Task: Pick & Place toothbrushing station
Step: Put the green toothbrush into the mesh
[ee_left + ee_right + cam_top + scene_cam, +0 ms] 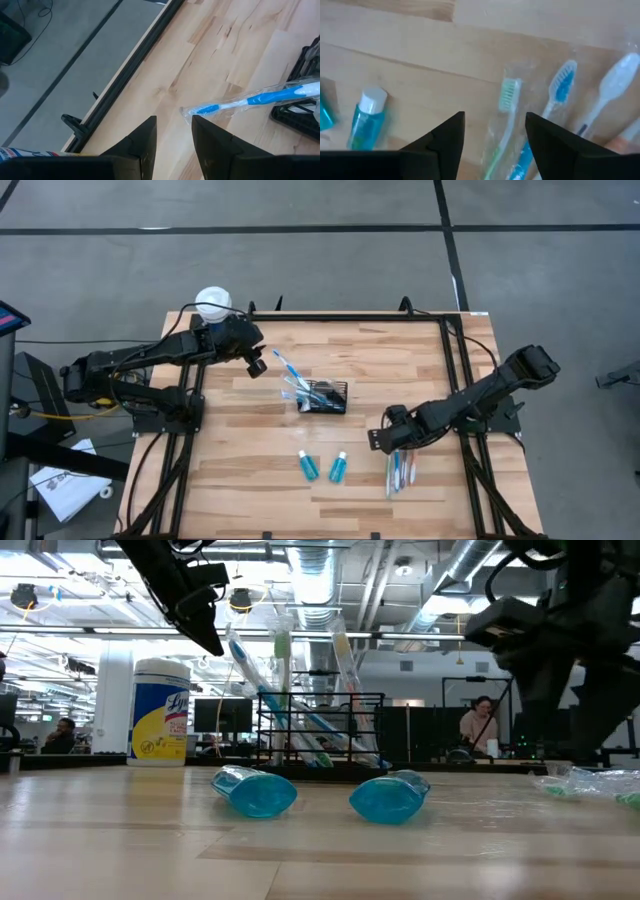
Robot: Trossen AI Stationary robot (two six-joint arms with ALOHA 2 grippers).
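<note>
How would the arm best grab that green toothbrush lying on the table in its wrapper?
Probably by the slim handle, from straight above. The green toothbrush lies flat on the table beside other wrapped brushes, so a side approach would bump them. The right gripper hangs open over it; its fingers should close across the handle, not along it.

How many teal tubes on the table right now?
2. Both lie on the wood in front of the basket: one teal tube nearer the left arm's side, the other tube just beside it, toward the loose toothbrushes. None seems hidden.
</note>
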